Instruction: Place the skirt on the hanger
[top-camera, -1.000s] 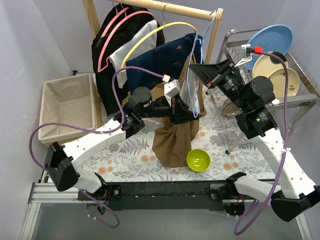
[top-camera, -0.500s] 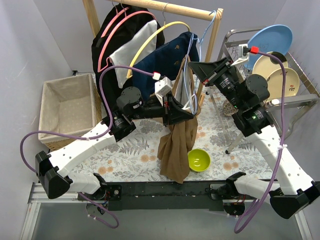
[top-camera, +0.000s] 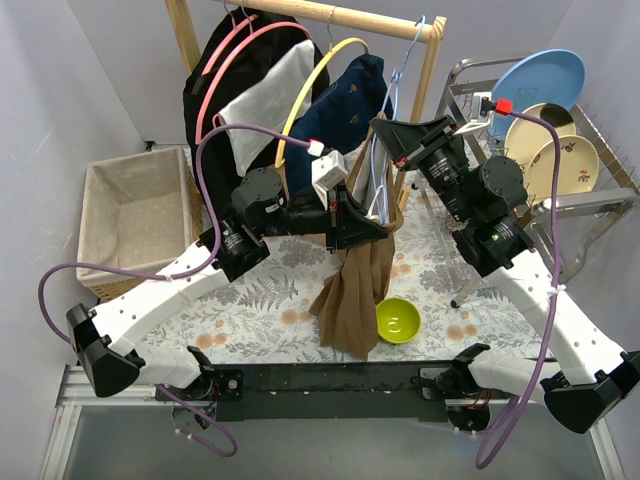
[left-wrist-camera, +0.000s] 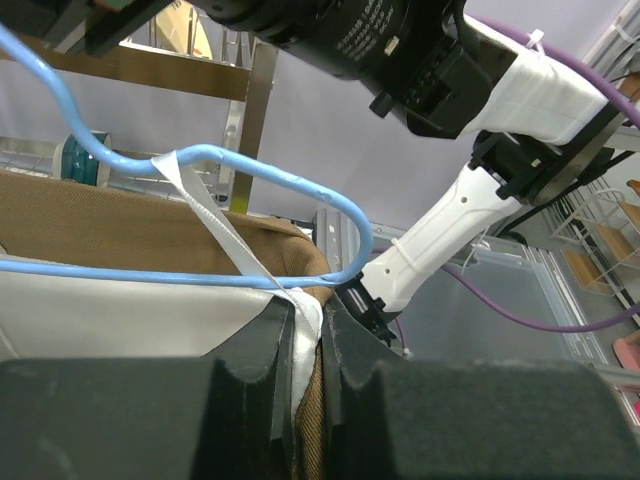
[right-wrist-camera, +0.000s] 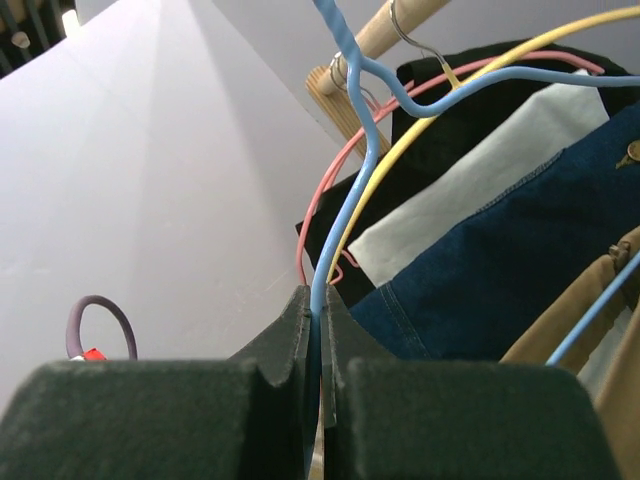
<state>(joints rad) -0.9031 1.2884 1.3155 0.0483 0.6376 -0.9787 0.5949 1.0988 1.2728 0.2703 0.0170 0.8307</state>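
A: From above, the brown skirt (top-camera: 352, 290) hangs in soft folds at frame centre. Its hem is down by the floral tabletop (top-camera: 255, 300), and its waist is up beside the blue wire hanger (top-camera: 396, 78).
B: Left wrist view?
A: The left fingers (left-wrist-camera: 255, 350) are clamped on its white ribbon loop (left-wrist-camera: 215, 215), which seems hooked over the hanger's arm. Hold it taut and slide it toward the bend.
B: Right wrist?
A: The right fingers (right-wrist-camera: 290, 335) pinch the thin, smooth hanger arm at low centre. Hold that steady.
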